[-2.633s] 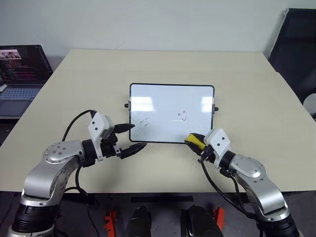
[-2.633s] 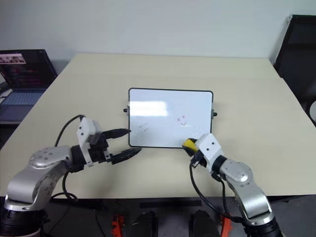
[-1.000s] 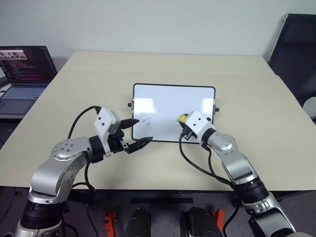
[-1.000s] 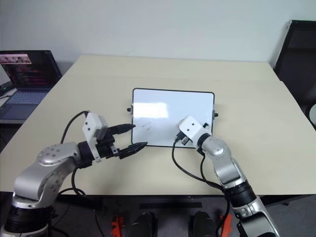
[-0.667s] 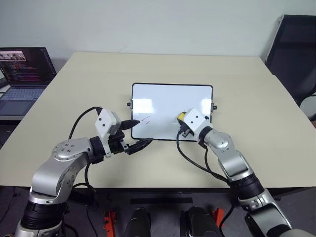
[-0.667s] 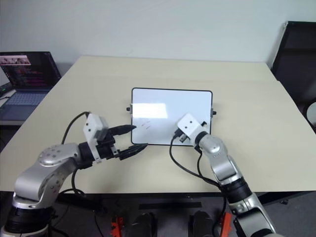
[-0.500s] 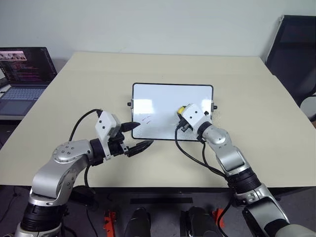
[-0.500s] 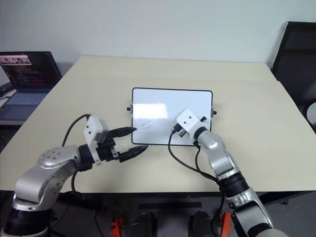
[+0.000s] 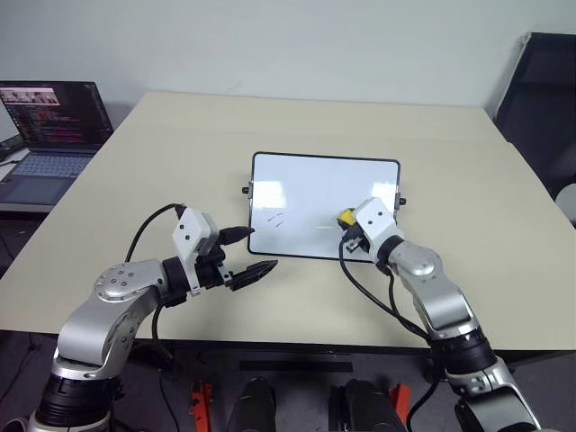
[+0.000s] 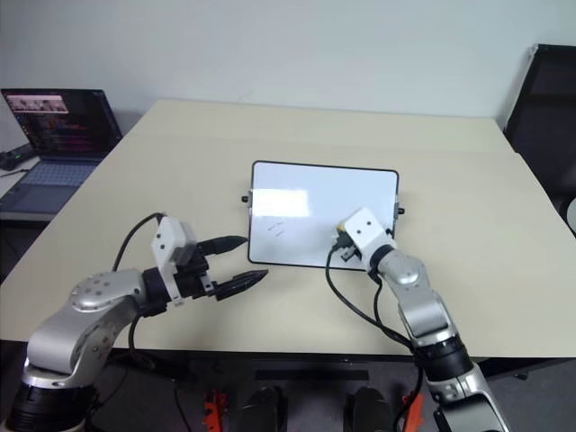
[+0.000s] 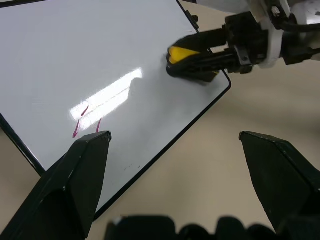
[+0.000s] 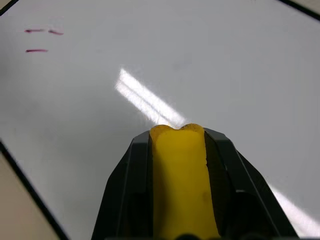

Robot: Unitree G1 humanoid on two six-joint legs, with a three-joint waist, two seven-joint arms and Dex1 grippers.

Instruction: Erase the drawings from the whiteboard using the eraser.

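Eraser [image 12: 179, 180] sat clenched lengthwise in your right gripper [image 9: 349, 219], jaws tight on its yellow sides, tip pressed on the whiteboard [image 9: 306, 180] near the board's lower right corner. Whiteboard lay flat on the counter [image 9: 180, 153], just ahead of both arms.

Change noted: the small squiggle that sat on the right half of the board a couple of seconds ago was gone. You carried the eraser from the front edge up onto that patch and rubbed across it; the surface ahead of the right jaws read clean and glossy, only glare streaks on it.

Remaining drawings [image 9: 275, 218]: a few short reddish dashes on the left half of the board, well apart from the eraser tip and close ahead of your left gripper [image 9: 250, 252]. Left jaws stood spread wide, grasping nothing, hovering at the board's near left corner as before.

Judgement: roughly half done. Next pass probably calls for sweeping the eraser leftward across the board to those dashes. Watch that the board does not slide under the push; the left gripper looked placed to brace it.

Laptop [image 9: 45, 126] sat far off to the left, clear of the work.
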